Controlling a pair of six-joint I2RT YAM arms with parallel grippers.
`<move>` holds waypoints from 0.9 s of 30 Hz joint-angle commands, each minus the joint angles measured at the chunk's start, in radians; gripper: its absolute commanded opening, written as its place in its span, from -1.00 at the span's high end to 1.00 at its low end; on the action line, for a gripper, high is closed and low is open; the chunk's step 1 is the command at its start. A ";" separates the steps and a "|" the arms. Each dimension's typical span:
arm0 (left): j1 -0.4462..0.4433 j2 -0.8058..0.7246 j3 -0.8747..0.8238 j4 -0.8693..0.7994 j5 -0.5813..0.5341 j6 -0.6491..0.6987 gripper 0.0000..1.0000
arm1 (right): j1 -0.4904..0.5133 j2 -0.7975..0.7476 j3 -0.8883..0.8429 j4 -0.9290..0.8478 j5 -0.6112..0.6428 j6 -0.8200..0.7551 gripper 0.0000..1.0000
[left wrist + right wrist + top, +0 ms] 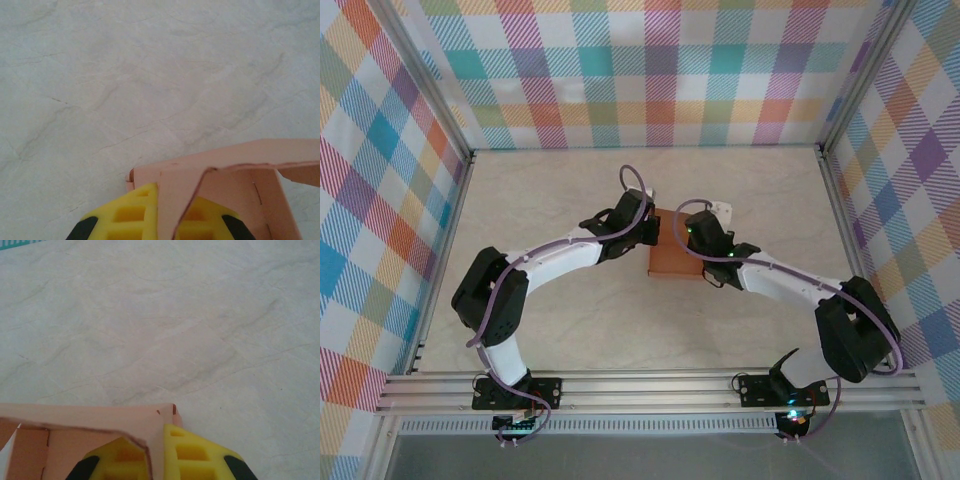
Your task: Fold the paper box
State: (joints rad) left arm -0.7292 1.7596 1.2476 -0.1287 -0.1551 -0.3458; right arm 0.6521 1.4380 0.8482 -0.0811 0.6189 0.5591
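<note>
Pinching from both sides: left tool (648, 232) and right tool (694, 238) meet mid-desk, with the paper box (672, 260) directly between their tips.

- Left wrist view: left tool (166, 222) is closed on a raised side wall of the paper box (235, 170). The card edge runs down between the yellow pads (112, 227), and the rest of the box sits to the tool's right.
- Right wrist view: right tool (156, 462) is clamped on the opposite wall, box (75, 427) off to its left.

My read: the opposed grips keep both walls upright so the panels can be squared and creased.

Edges: thin card, top flap bowed. Pulling apart risks a tear; pushing in risks a buckle.

Room: desk (560, 190) is bare ahead of both tools and the enclosure walls are well apart. The tight spot is between the tools, so there's little inward travel.
</note>
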 commanded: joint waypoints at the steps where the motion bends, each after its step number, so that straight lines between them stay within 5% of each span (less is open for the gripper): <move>1: -0.024 -0.001 0.020 -0.044 -0.074 -0.081 1.00 | 0.003 -0.033 -0.021 0.116 -0.018 -0.079 1.00; 14: -0.090 0.006 -0.036 -0.044 -0.276 -0.220 1.00 | 0.003 -0.067 -0.126 0.236 -0.096 -0.147 1.00; 27: -0.164 -0.039 -0.222 0.178 -0.370 -0.206 1.00 | 0.006 -0.125 -0.303 0.436 -0.105 -0.189 1.00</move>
State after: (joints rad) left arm -0.8776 1.7309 1.0740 0.0479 -0.4969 -0.5350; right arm 0.6521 1.3319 0.5766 0.2760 0.5224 0.3775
